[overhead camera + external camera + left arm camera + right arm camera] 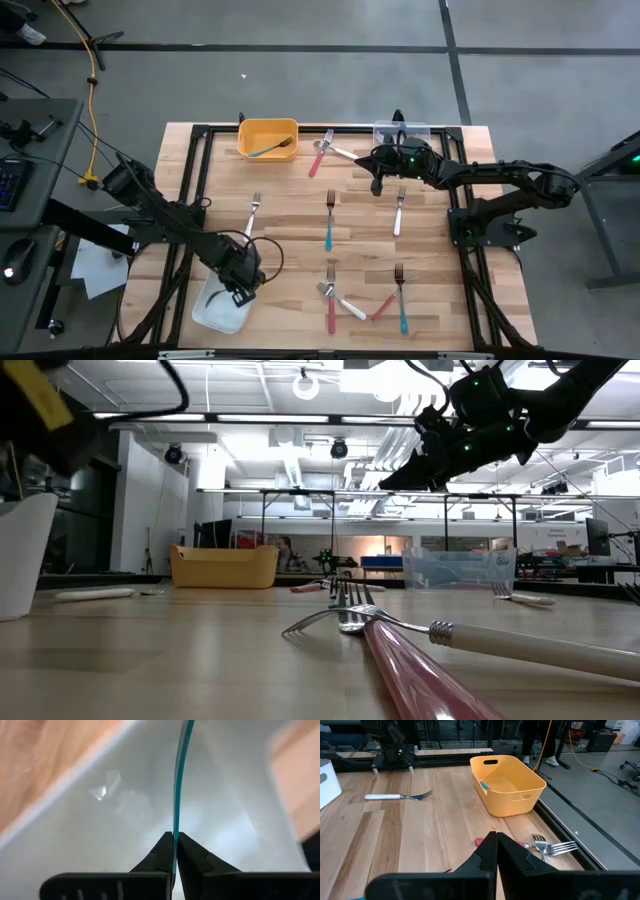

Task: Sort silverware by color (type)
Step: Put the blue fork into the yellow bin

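My left gripper [240, 288] stands over the white bin [218, 310] at the table's near left, shut on a teal-handled fork [180, 770]. My right gripper [378, 186] hovers shut and holding nothing above the far middle of the table, over a red fork [479, 841] and a white fork [555, 849]. Other forks lie flat on the wood: white [253, 215], teal [329, 228], white [399, 212], and a near cluster [345, 303] of red, white and teal ones. A teal fork [272, 149] lies in the yellow bin [267, 128]. My left gripper pinches the fork's slim teal handle [174, 840] between its two fingertips [162, 851]. The fingers point steeply down into the white bin. The handle runs on past the fingertips over the bin's white floor and leaves the picture; whether its far end rests there I cannot tell.
A clear bin [401, 133] stands at the far edge right of the yellow bin. A black frame rail [330, 128] runs along the table's edges. Bare wood lies between the middle forks and the near cluster.
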Robot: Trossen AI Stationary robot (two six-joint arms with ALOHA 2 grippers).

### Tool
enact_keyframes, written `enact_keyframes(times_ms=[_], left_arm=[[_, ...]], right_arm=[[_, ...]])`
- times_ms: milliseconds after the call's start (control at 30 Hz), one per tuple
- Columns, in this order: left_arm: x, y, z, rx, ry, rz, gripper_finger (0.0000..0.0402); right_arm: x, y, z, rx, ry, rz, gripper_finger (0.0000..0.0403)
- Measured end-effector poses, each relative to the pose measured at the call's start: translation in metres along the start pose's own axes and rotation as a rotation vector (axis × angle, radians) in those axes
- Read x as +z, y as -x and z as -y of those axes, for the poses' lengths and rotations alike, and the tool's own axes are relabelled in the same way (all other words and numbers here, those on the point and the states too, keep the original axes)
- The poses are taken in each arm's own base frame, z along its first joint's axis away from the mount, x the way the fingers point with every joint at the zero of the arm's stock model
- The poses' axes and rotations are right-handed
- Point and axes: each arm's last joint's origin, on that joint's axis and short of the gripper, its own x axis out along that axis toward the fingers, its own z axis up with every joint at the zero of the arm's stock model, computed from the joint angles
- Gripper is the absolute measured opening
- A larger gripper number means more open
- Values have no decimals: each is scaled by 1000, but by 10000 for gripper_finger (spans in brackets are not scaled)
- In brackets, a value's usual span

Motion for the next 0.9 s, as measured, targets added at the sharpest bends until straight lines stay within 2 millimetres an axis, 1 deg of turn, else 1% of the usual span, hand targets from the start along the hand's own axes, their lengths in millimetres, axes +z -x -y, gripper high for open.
enact_keyframes(times_ms=[100, 200, 300, 400, 500, 600, 767, 900], left_arm=[[-2, 18, 7, -30, -11, 5, 3], [-3, 38, 7, 9, -29, 22, 3], [1, 62, -2, 63, -37, 76, 3], [13, 81, -18, 98, -63, 157, 2], [34, 98, -39, 126, -94, 263, 2], [60, 112, -65, 204, -119, 357, 2], [106, 132, -120, 409, -160, 467, 1], [147, 145, -165, 478, -200, 563, 1]], right_arm=[[0, 0, 0, 0, 0, 0, 0], [0, 0, 0, 0, 0, 0, 0], [0, 0, 0, 0, 0, -1, 0], [0, 0, 0, 0, 0, -2, 0], [0, 0, 0, 0, -1, -4, 0], [-1, 0, 0, 1, -1, -6, 0], [-1, 0, 0, 1, -1, -6, 0], [0, 0, 0, 0, 0, -2, 0]])
